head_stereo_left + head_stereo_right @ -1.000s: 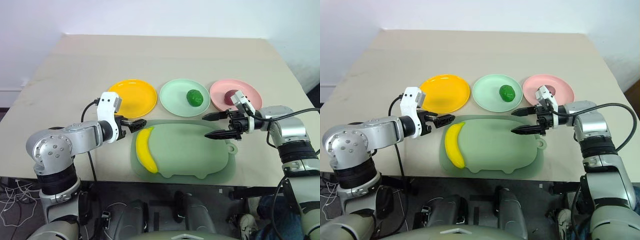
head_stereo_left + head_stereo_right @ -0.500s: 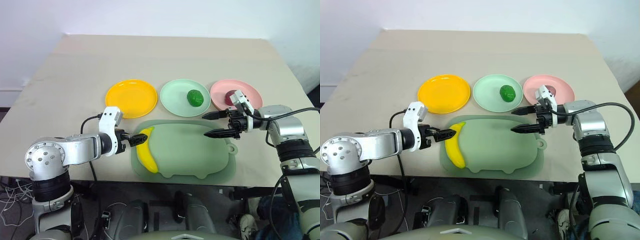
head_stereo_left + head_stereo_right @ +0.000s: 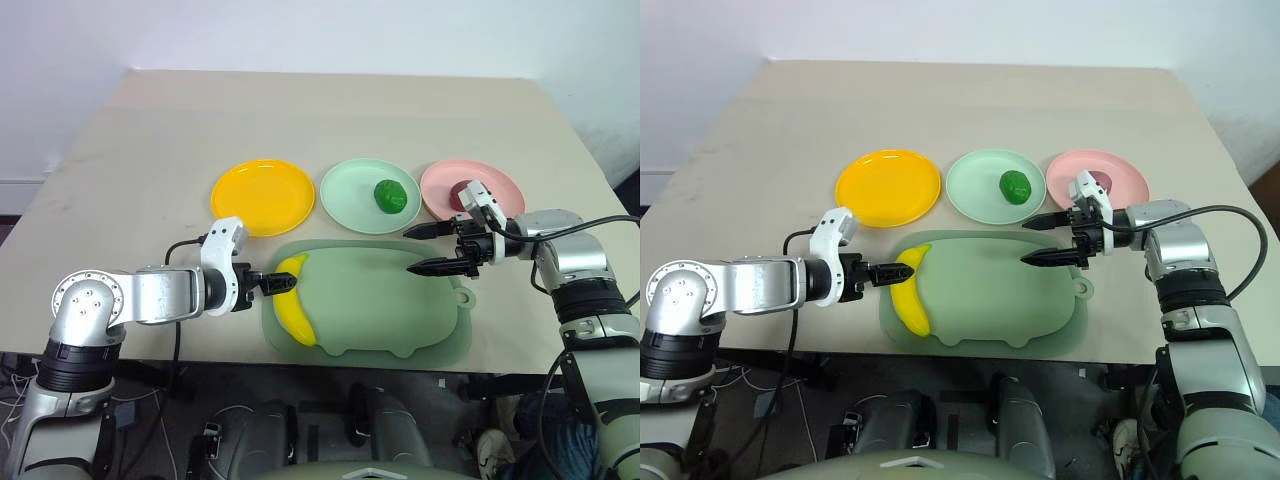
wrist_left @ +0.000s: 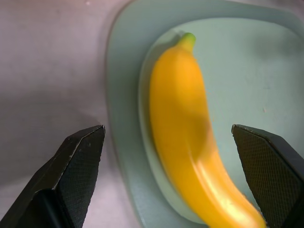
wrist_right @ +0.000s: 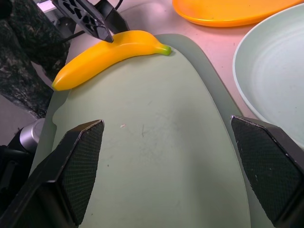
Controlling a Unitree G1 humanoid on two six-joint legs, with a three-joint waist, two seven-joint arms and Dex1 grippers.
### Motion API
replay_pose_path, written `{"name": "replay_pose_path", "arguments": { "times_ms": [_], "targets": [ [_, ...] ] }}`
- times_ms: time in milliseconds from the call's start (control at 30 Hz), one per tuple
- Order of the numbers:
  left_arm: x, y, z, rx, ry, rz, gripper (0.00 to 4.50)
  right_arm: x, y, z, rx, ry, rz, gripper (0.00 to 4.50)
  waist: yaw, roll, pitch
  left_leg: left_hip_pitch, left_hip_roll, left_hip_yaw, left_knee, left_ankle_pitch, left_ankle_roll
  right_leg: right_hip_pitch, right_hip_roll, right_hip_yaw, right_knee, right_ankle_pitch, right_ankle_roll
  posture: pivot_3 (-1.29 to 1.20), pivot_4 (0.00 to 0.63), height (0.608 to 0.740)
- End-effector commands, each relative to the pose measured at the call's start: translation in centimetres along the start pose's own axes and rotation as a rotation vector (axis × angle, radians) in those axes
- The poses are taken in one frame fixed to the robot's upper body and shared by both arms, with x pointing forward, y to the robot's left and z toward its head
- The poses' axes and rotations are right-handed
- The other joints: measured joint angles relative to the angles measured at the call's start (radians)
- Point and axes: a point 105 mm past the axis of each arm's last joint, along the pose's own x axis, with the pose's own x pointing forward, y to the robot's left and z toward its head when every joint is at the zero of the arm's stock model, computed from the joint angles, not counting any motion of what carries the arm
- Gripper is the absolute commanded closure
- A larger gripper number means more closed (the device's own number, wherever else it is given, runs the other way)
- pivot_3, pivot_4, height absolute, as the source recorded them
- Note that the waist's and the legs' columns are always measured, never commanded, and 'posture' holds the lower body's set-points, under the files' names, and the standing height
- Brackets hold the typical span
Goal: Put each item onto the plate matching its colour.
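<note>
Left wrist view shows our left end effector (image 4: 168,171) spread wide, straddling the banana (image 4: 190,128) to grasp it, while our right end effector (image 3: 424,250) waits open.

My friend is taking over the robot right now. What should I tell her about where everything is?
Left end effector: open, at the banana, not holding it.
Right end effector: open, holding nothing, over the pig-shaped board.
Done: green fruit on the green plate, red fruit on the pink plate.
Left: the banana lies on the board; it goes on the yellow plate, which has nothing on it.
</note>
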Motion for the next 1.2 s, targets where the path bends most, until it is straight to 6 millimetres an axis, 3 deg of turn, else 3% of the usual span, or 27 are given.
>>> {"name": "replay_pose_path", "arguments": {
  "times_ms": [33, 133, 200, 467, 500, 733, 900, 1100, 1200],
  "targets": [
    [0.0, -0.5, 0.2, -0.001, 0.011, -0.017, 0.0, -0.3, -0.2, 1.1, -0.047, -0.028, -0.017, 0.03, 0.0, 0.0, 0.0, 0.0, 0.0, 0.0, 0.0, 0.0, 0.0, 0.0, 0.0, 0.0, 0.0, 0.0, 0.0, 0.0, 0.15, 0.74],
    [0.4, -0.5, -0.2, 0.009, 0.042, -0.011, 0.0, -0.3, -0.2, 1.1, -0.045, -0.028, -0.02, 0.03, 0.0, 0.0, 0.0, 0.002, 0.0, 0.001, -0.001, 0.0, 0.0, 0.001, 0.0, 0.0, 0.0, 0.0, 0.0, 0.0, 0.15, 0.74],
    [0.7, -0.2, -0.7, 0.023, 0.081, 0.009, 0.39, -0.3, -0.3, 1.1, -0.047, -0.028, -0.024, 0.0, 0.001, 0.0, 0.0, 0.003, 0.0, 0.001, -0.001, 0.0, 0.0, 0.003, 0.0, 0.0, -0.001, 0.0, 0.0, 0.0, 0.15, 0.74],
    [1.3, 1.4, -2.1, 0.052, 0.193, 0.103, 2.81, -0.4, -0.4, 1.1, -0.051, -0.013, -0.034, 0.0, 0.001, 0.0, 0.0, 0.008, -0.001, 0.001, -0.002, 0.0, 0.0, 0.007, 0.0, 0.001, -0.001, 0.0, 0.0, 0.0, 0.15, 0.74],
    [1.5, 1.3, -2.0, 0.032, 0.185, 0.091, 2.95, -0.4, -0.4, 1.1, -0.054, -0.01, -0.034, 0.0, 0.0, 0.001, -0.001, 0.008, -0.001, 0.001, -0.003, 0.0, 0.0, 0.007, 0.0, 0.001, -0.001, 0.0, 0.0, 0.0, 0.15, 0.74],
    [1.6, 0.6, -1.5, 0.04, 0.161, 0.066, 2.95, -0.4, -0.3, 1.0, -0.047, -0.007, -0.03, 0.0, 0.003, 0.002, -0.001, 0.009, -0.001, 0.001, -0.002, 0.0, 0.0, 0.009, 0.0, 0.001, -0.002, -0.001, 0.0, 0.0, 0.15, 0.74],
    [1.0, 0.2, -0.1, 0.081, 0.092, 0.055, 2.95, -0.4, -0.4, 0.9, -0.038, 0.005, -0.03, 0.0, 0.002, 0.002, -0.001, 0.009, -0.001, 0.001, -0.002, 0.0, 0.0, 0.008, 0.0, 0.001, -0.002, -0.001, 0.0, 0.0, 0.15, 0.74],
    [-0.9, -1.5, 3.5, 0.175, -0.125, 0.0, 2.95, -0.3, -0.6, 1.0, -0.049, 0.001, -0.037, 0.0, -0.001, 0.002, -0.001, 0.008, -0.001, 0.002, -0.003, 0.0, -0.001, 0.006, 0.001, 0.001, -0.002, -0.001, 0.0, 0.0, 0.15, 0.74],
    [-2.8, -3.3, 7.0, 0.338, -0.394, -0.043, 2.95, -0.3, -0.7, 1.1, -0.039, -0.004, -0.033, 0.0, -0.001, 0.001, 0.0, 0.007, -0.001, 0.003, -0.003, 0.0, -0.001, 0.006, 0.001, 0.001, -0.002, -0.001, 0.0, 0.0, 0.15, 0.74]
  ]
}}
